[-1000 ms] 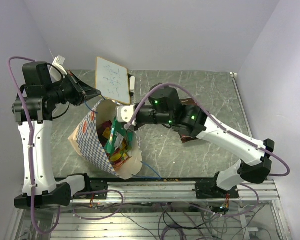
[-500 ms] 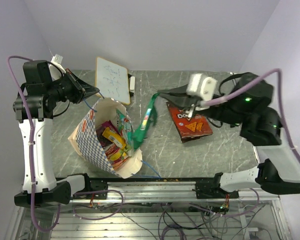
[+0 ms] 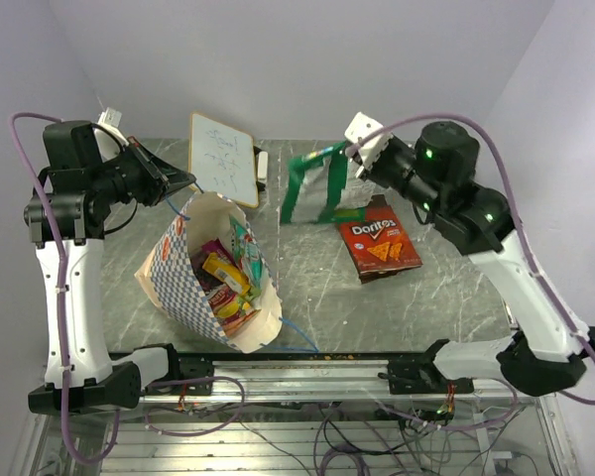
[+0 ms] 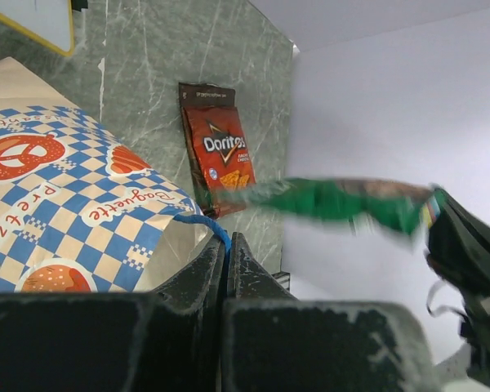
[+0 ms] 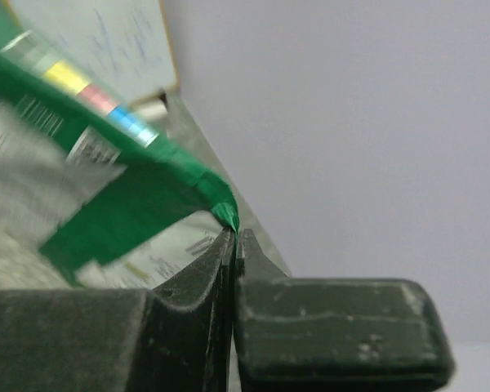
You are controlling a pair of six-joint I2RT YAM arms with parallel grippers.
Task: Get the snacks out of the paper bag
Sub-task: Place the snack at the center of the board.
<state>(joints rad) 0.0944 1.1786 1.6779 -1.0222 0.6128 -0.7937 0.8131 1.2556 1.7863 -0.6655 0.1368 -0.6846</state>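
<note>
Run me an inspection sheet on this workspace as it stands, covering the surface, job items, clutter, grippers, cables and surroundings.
Surface: grey veined tabletop, no spills seen.
Job's things: paper bag tilted, mouth open, several packets inside; green packet in the air; Doritos packet flat on the table.
Clutter: white board with scribbles behind the bag.
Grippers: left gripper shut on the bag's blue cord handle; right gripper shut on the green packet's corner.
Cables: purple cables loop off both arms; loose wires under the front rail.
Surroundings: plain pale walls; nothing else seen.
</note>
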